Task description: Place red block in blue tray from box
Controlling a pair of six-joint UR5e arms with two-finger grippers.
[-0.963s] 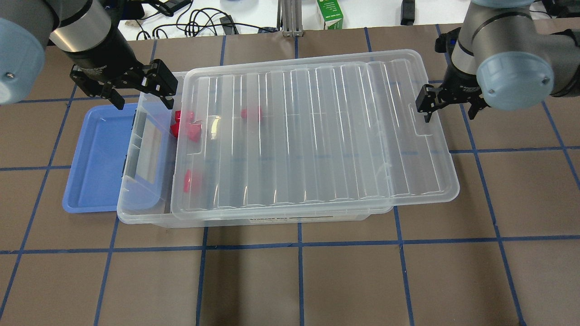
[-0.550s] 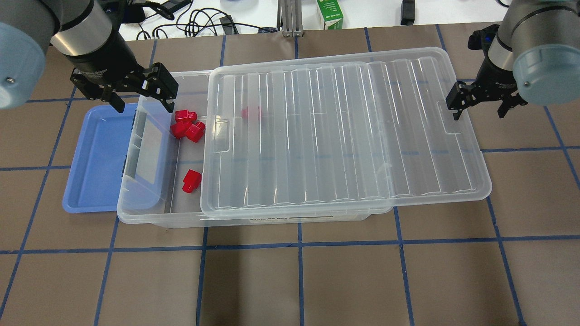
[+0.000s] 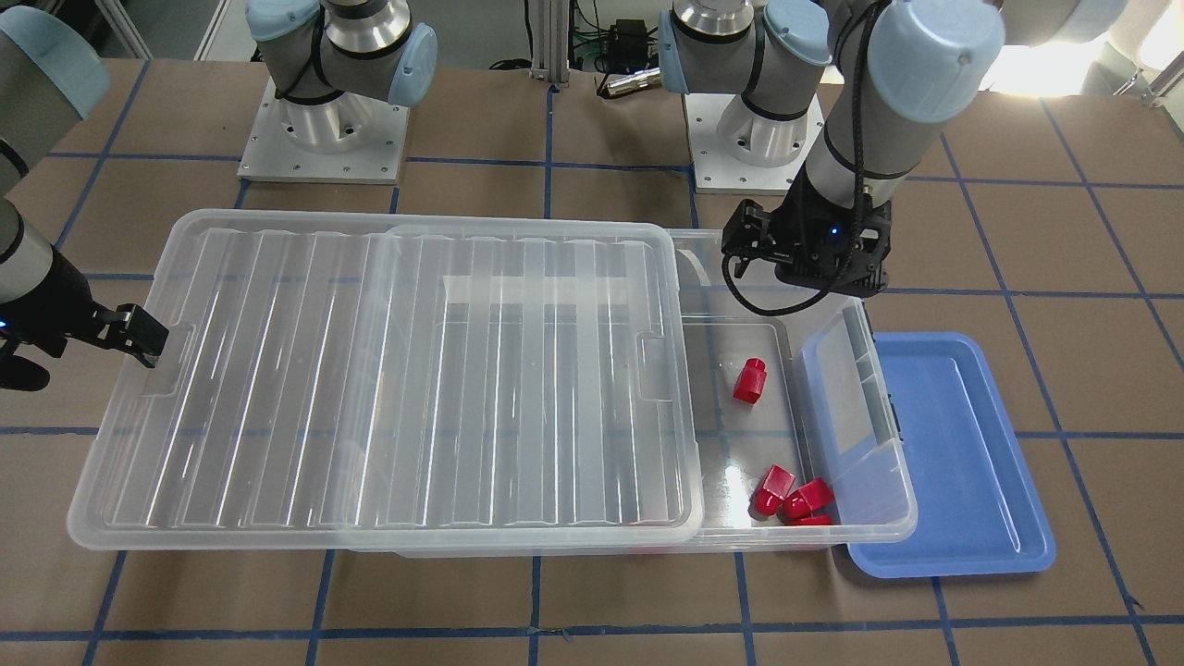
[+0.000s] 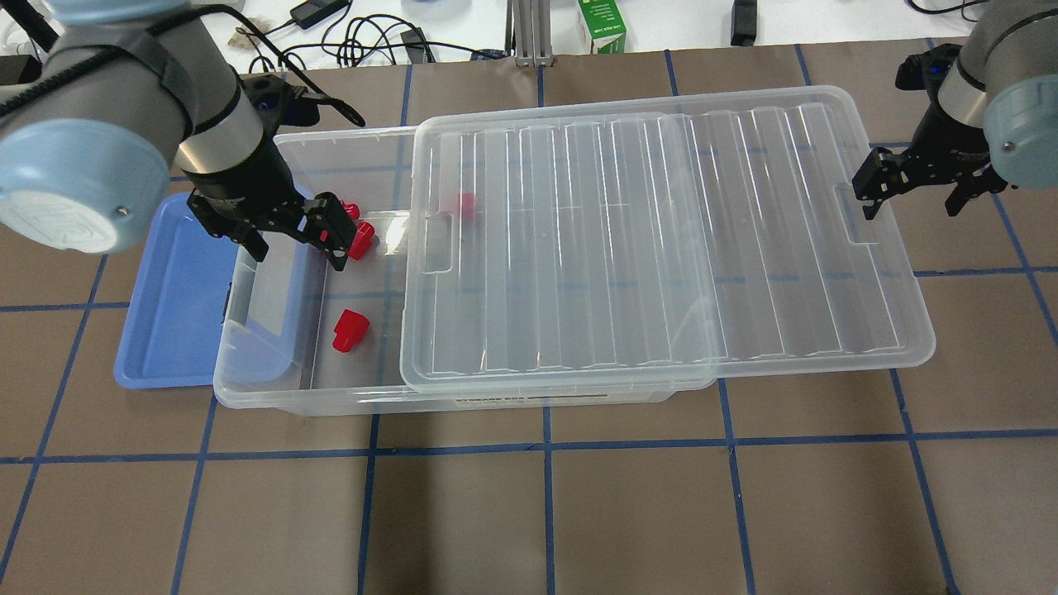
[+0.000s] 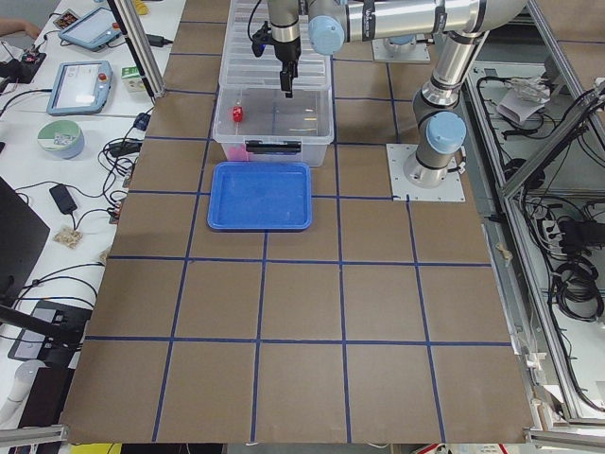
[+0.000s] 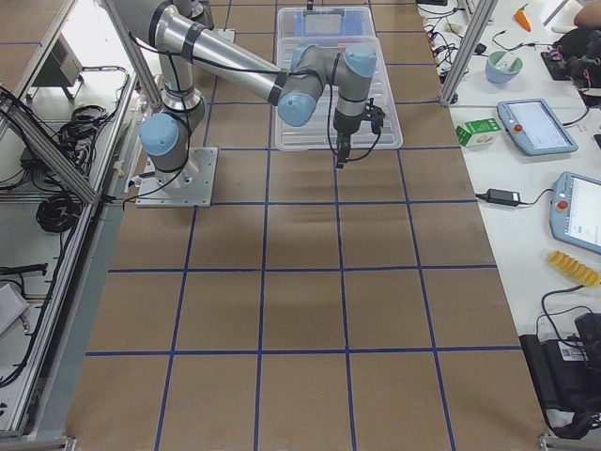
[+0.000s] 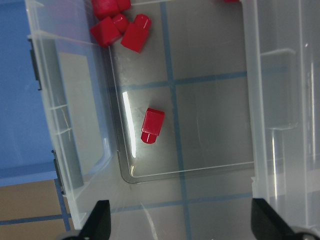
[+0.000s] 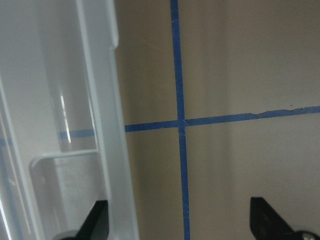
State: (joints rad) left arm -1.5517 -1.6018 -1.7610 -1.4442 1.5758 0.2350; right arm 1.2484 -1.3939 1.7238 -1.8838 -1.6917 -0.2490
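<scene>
The box (image 4: 273, 395) is a clear bin, and its ribbed lid (image 4: 661, 240) is slid toward my right so the left end stands open. The red block (image 4: 350, 330) lies alone on the box floor and also shows in the front view (image 3: 750, 380) and the left wrist view (image 7: 151, 126). The blue tray (image 4: 169, 306) is empty and lies partly under the box's left end. My left gripper (image 4: 293, 240) is open and empty above the open end. My right gripper (image 4: 913, 198) is open, one finger in the lid's handle recess (image 8: 65, 185) and the other outside the rim.
A cluster of other red pieces (image 4: 359, 235) lies in the box's far left corner. One more red piece (image 4: 465, 207) shows under the lid. A green carton (image 4: 602, 25) and cables (image 4: 372, 41) lie beyond the table's far edge.
The lid has slid further to the right along with my right gripper, uncovering more of the box. My left gripper has come down lower above the open end.
</scene>
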